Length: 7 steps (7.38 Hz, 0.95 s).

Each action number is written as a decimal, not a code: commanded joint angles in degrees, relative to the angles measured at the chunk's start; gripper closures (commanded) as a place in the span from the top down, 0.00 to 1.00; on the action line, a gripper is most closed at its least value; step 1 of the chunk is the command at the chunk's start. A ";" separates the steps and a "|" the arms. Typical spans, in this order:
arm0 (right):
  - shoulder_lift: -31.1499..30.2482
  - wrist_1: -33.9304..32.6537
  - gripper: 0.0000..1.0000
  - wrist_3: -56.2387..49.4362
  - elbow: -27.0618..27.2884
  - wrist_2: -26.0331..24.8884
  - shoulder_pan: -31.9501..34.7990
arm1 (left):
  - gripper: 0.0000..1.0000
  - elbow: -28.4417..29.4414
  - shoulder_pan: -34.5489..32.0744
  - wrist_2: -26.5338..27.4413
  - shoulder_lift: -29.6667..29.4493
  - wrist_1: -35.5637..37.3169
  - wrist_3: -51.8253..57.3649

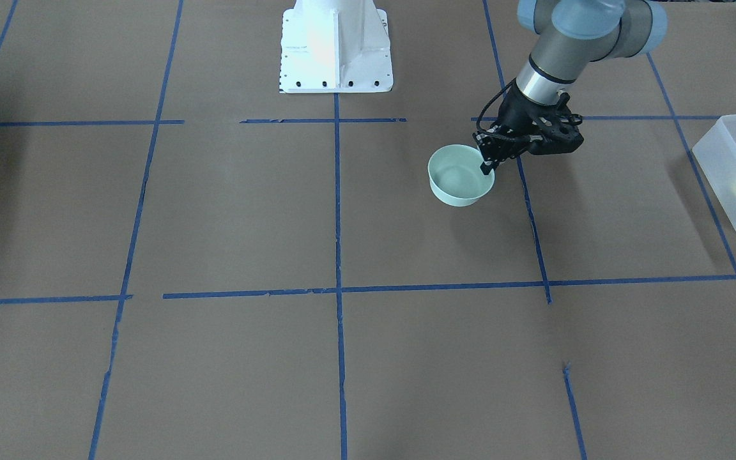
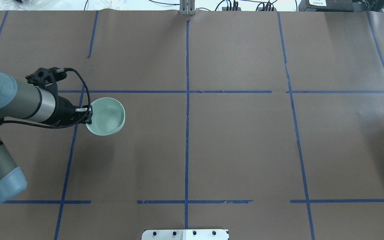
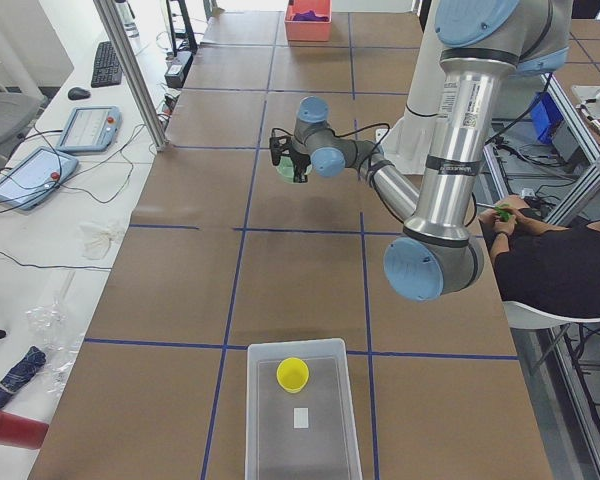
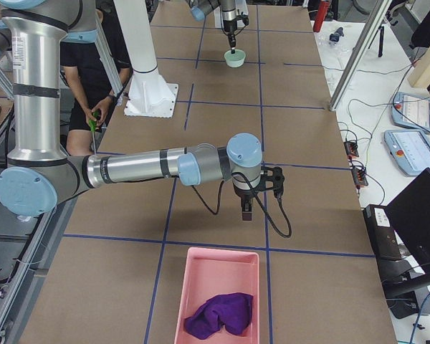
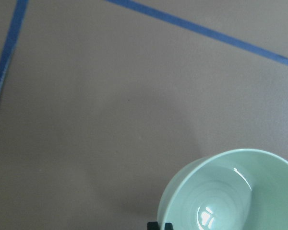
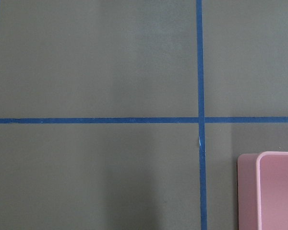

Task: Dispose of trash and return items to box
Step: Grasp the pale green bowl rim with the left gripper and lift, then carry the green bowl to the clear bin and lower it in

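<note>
you'll find the box (image 3: 325, 430) at the far left end, yellow cup (image 3: 292, 374) inside it. well right of that, the left gripper (image 2: 89, 115) is pinched narrow on the bowl (image 2: 107, 116). it has the rim on the bowl's left side and the rest of the bowl sticks out to the claw's right. lifted or resting, can't tell. the right gripper (image 4: 246, 212) hangs near the pink bin (image 4: 193, 287) holding the purple cloth (image 4: 218, 315). its opening: can't tell.
</note>
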 commanded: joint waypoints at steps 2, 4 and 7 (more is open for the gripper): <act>-0.39 -0.21 1.00 0.35 0.20 0.10 -0.19 | 0.00 0.18 -18.15 -7.94 11.20 0.28 26.38; -0.91 -0.48 1.00 0.26 0.02 0.10 -0.54 | 0.00 6.73 -30.02 -12.16 14.22 0.54 44.87; -0.91 -0.05 1.00 -0.26 -1.81 0.10 -1.51 | 0.00 18.60 -43.39 -12.45 14.32 0.63 66.13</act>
